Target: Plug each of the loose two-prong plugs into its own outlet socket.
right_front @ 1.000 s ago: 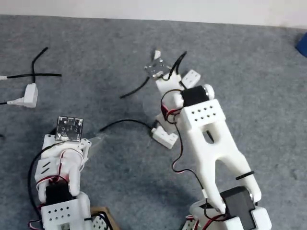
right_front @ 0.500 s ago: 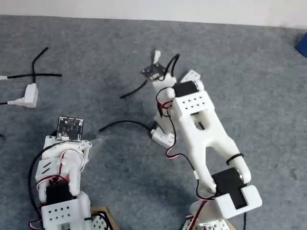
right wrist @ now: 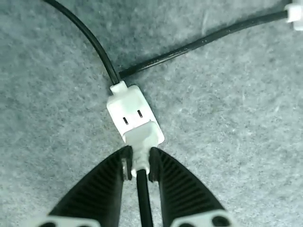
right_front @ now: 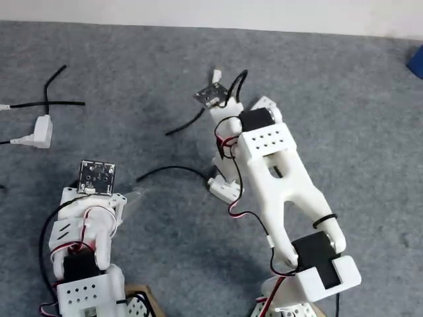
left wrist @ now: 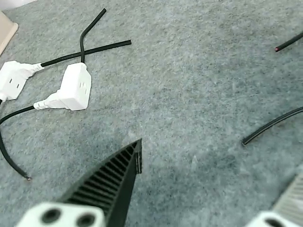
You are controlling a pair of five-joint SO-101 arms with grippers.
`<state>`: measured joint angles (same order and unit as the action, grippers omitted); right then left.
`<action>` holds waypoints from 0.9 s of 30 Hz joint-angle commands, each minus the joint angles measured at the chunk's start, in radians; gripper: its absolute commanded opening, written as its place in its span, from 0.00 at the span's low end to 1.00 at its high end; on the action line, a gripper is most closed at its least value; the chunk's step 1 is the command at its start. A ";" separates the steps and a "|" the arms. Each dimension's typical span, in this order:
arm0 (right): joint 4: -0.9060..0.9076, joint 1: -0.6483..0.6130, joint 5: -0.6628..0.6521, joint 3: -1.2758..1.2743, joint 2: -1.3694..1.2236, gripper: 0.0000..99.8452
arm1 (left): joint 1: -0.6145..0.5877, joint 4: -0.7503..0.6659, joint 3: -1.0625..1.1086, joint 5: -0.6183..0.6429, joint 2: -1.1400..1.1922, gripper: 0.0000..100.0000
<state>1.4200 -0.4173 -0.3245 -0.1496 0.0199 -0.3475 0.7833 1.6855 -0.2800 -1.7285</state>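
Grey carpet under all of it. Got right claw clamped on plug: nipping the neck from both sides with black fingers, cord trailing back through the gap. Just ahead of the fingertips, plug body, butted against near end of socket, touching. No view of prongs, so can't tell how far in. Two slots showing on socket's upper face. Off its far end, black lead curving away. Ending just beside that one, close to socket, second lead.

High view: that socket at centre of frame, half tucked under right arm, with black lead arcing left toward mid-frame. In lower left, left arm, well apart from plug and socket.

As for left claw: spread wide, gripping nothing, just carpet in the gap. Well ahead of it, far socket, flat, slots up; upper left of high frame, near left edge. Just beside that, another white connector; can't tell plug or socket. Just beyond both, two crossed leads, also upper left in high frame. Above centre of high frame, near right arm's wrist, one loose cord.
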 commanded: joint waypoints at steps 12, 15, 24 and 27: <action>-0.002 -0.102 0.054 0.044 0.010 0.01 | 0.010 0.006 0.012 -0.003 -0.001 0.45; -0.002 -0.096 0.038 0.044 0.010 0.01 | 0.010 0.006 0.013 -0.003 0.001 0.45; -0.062 -0.064 0.034 -0.007 0.010 0.01 | 0.010 0.006 0.013 -0.003 0.001 0.45; -0.073 -0.062 0.034 -0.021 0.010 0.01 | 0.010 0.006 0.013 -0.003 0.001 0.45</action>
<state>1.3648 -0.5002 -0.2816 -0.1741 0.0184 -0.3475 0.7833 1.6855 -0.2800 -1.7285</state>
